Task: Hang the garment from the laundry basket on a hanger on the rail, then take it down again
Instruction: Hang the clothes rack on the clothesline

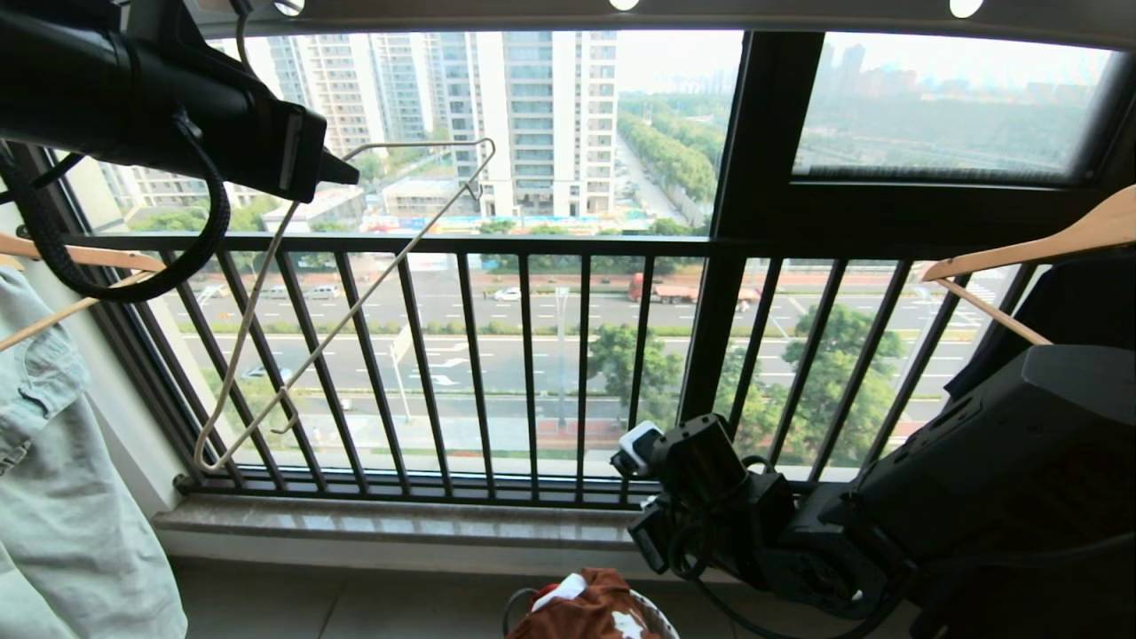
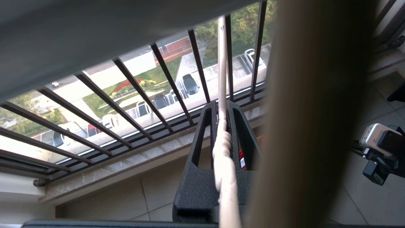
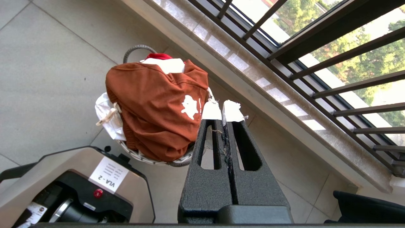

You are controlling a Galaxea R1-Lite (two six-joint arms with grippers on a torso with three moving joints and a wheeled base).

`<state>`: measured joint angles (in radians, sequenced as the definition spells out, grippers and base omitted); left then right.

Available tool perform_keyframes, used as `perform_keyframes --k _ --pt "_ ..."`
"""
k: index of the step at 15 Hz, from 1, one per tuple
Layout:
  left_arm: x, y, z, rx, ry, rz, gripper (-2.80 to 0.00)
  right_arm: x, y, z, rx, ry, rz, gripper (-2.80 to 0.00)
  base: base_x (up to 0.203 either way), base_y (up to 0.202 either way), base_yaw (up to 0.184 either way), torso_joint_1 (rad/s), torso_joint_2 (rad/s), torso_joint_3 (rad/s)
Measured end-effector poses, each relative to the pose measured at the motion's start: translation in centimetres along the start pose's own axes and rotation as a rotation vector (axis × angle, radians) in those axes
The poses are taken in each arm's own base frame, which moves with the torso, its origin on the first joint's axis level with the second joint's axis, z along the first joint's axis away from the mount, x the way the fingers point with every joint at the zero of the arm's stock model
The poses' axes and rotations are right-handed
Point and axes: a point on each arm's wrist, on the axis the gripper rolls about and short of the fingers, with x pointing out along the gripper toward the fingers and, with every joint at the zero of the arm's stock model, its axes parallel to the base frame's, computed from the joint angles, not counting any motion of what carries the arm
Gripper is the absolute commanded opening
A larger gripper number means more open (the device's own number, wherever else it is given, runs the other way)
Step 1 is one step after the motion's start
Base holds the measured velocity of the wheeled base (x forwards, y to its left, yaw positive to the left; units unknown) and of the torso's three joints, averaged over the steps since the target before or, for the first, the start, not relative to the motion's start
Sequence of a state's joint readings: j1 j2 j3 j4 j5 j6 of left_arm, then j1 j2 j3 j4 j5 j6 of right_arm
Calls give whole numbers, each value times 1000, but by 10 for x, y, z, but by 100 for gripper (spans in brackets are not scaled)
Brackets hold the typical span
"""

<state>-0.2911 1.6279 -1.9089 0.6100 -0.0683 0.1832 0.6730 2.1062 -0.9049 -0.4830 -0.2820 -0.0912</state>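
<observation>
Beneath the pierced grey rail [image 1: 674, 11], a cream hanger [image 1: 355, 302] is held tilted before the balustrade [image 1: 497, 355], its twisted neck pinched in the left gripper [image 2: 223, 126]. The rust-brown shorts [image 3: 155, 107] are heaped in the laundry basket [image 3: 152, 160] on the floor, below the right gripper [image 3: 221, 112], pressed shut and empty. The hanger is best lowered level toward the waistband.

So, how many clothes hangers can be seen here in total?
3. A thin cream-white wire hanger is held by the left gripper; one light-wood hanger carries pale jeans at far left; another wood hanger is at far right. More may be hidden.
</observation>
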Motion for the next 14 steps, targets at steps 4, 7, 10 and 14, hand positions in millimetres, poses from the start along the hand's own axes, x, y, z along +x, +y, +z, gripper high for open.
perform_keyframes --k 4,7,10,14 --pt "1 0 0 0 3 -1 -280 0 0 0 1 -1 0 -280 0 0 0 0 0 0" --pt "1 0 -1 0 7 -2 -280 0 0 0 0 -2 0 -280 0 0 0 0 0 0" --pt "0 0 -1 1 6 -1 -280 0 0 0 1 -2 0 -280 0 0 0 0 0 0" --pt "0 0 -2 11 9 -2 -280 0 0 0 1 -1 0 -280 0 0 0 0 0 0"
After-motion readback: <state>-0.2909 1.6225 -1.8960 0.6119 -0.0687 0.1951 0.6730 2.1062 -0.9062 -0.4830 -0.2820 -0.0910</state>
